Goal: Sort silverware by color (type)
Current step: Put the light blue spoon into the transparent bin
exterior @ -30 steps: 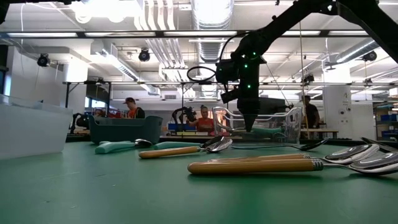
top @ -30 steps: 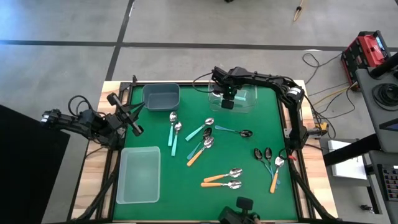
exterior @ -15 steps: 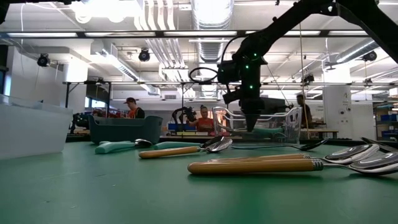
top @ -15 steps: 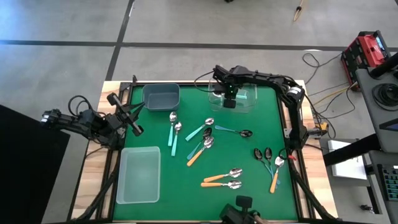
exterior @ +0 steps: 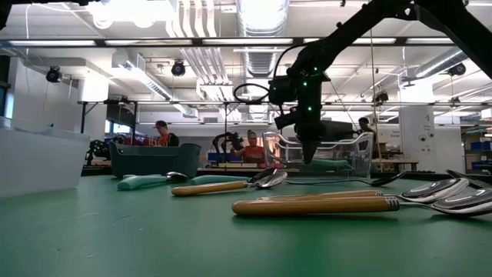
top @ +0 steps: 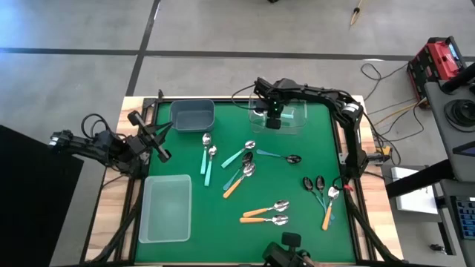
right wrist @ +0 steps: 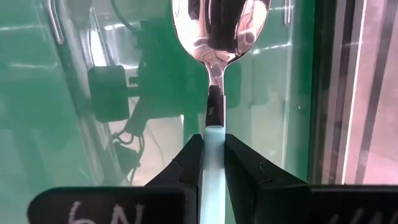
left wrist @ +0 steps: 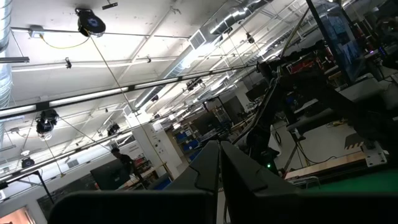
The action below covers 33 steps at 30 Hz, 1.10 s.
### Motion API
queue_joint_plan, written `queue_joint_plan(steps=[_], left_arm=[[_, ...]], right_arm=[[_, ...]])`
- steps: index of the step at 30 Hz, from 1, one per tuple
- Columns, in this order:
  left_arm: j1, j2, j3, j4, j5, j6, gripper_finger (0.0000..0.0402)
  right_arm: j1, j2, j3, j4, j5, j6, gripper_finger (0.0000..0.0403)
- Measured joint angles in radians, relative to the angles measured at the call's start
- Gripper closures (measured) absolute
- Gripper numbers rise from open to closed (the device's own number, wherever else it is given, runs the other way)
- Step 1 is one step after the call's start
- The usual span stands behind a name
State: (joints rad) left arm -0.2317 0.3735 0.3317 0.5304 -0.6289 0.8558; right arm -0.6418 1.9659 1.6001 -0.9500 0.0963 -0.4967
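Green mat [top: 223, 222], near edge: two orange spoons [top: 264, 215] lie side by side, bowls to the right; to their right a third orange spoon [top: 328, 211] lies among two dark spoons [top: 313, 185] (thin blue handles). Left of these stands an empty frosted bin [top: 165, 208]. Mid-mat: a cluster of teal spoons [top: 239, 156] with one orange spoon [top: 239, 180] across it, a lone dark spoon [top: 282, 157] just to the right, and two more teal spoons [top: 207, 152] to the left, lying parallel. Far left corner: a grey-blue bin [top: 193, 115]. Off the mat's left edge the left gripper [top: 151, 137] waits, fingers [left wrist: 217, 171] pressed together on nothing. Far edge, centre-right: a clear bin [top: 293, 119] with the right gripper [top: 273, 119] hanging over it, pointing down, its fingers [right wrist: 186, 162] clamped on the pale blue handle of a spoon [right wrist: 219, 37] whose shiny bowl points out to the left. Beyond the table, a workshop with people [exterior: 163, 133] at benches.
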Motion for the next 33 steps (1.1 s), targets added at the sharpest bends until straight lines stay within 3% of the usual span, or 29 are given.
queue_joint_plan(steps=[33], left_arm=[[0.000,0.000,0.000,0.000,0.000,0.000,0.0401]], right_arm=[[-0.014,0.000,-0.054,0.027,-0.026,-0.047,0.0369]])
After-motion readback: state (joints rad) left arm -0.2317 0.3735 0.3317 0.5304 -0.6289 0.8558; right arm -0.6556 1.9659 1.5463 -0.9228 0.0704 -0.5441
